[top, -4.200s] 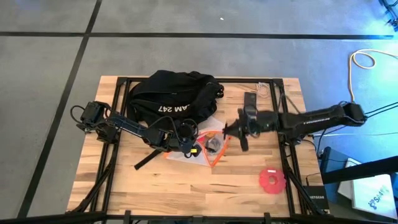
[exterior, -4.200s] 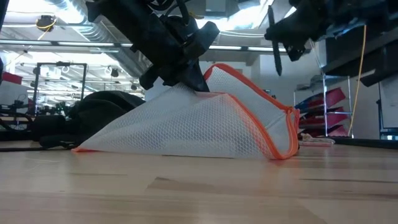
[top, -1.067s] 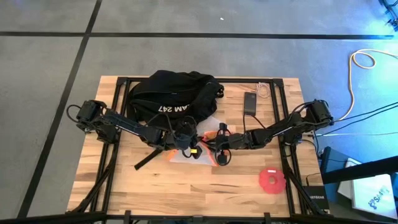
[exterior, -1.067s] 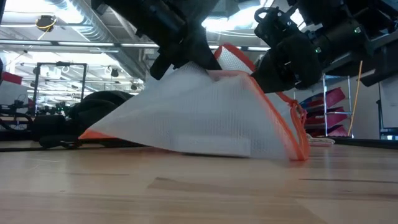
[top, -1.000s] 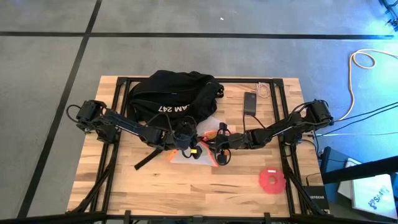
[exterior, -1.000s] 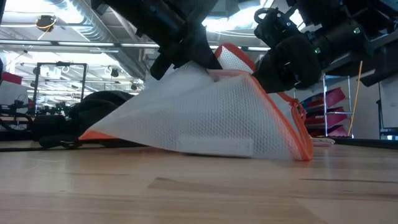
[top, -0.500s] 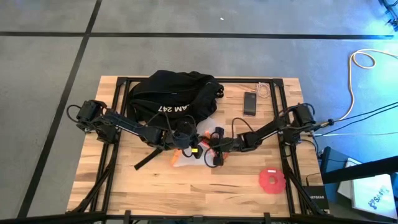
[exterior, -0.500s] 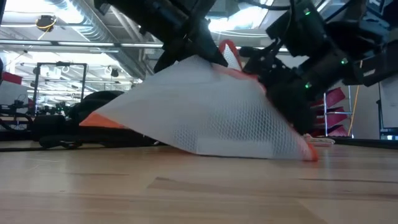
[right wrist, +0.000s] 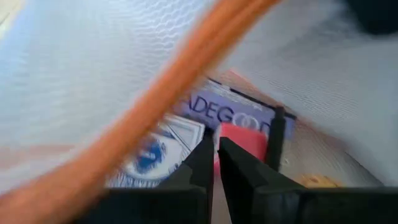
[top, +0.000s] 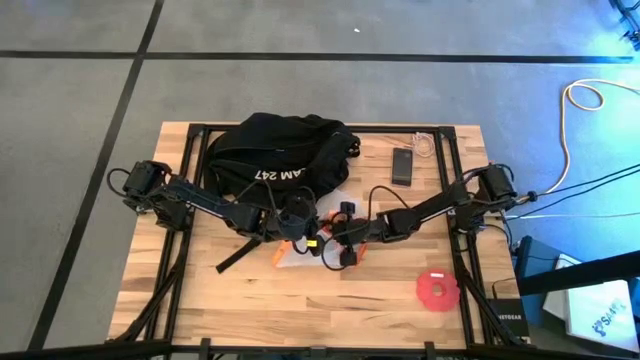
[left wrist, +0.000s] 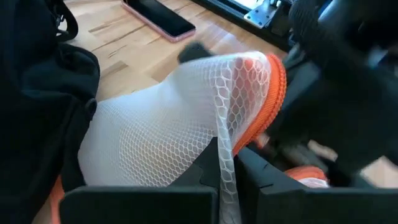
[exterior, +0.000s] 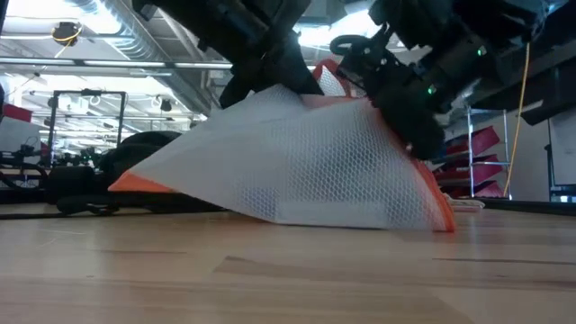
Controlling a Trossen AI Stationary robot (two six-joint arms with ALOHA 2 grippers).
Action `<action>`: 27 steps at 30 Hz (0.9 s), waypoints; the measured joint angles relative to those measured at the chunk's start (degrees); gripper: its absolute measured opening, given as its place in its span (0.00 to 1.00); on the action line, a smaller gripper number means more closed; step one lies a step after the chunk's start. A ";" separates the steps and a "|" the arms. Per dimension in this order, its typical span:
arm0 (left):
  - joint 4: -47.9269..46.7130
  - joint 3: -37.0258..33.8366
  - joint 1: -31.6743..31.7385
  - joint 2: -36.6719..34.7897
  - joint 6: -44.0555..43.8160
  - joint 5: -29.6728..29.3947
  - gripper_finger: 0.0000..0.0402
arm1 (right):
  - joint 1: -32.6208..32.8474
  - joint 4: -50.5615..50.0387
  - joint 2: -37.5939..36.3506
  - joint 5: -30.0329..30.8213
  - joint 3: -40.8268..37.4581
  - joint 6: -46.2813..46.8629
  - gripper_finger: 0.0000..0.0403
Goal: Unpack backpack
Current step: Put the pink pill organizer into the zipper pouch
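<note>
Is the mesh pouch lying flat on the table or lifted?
Partly lifted. The left tool pinches the mesh pouch and holds it up like a tent in the low view, lower edge on the table; the right tool reaches inside.

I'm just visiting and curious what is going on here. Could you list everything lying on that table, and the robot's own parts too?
backpack: one, black with white lettering, far side of the table
mesh pouch: one, white with orange trim, mid-table, lifted by the left gripper
cards: some, blue and white, inside the pouch
phone: one, dark, far right of the table
disc: one, red, near right of the table
table: one, pale wood
left gripper: shut on the mesh pouch
right gripper: shut, inside the pouch
</note>
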 joint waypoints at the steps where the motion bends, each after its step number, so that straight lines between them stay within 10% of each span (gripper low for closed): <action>1: -0.58 0.00 -0.12 0.00 -0.01 0.00 0.00 | 0.00 -1.68 -0.87 0.00 0.21 0.62 0.02; 17: -3.91 0.04 -0.08 2.30 -0.80 -0.95 0.00 | 2.17 -28.62 -22.52 -4.31 0.71 15.48 0.02; 27: -4.06 0.04 -0.05 2.99 -1.38 -1.20 0.00 | -0.90 -47.18 -26.97 15.66 0.69 16.88 0.02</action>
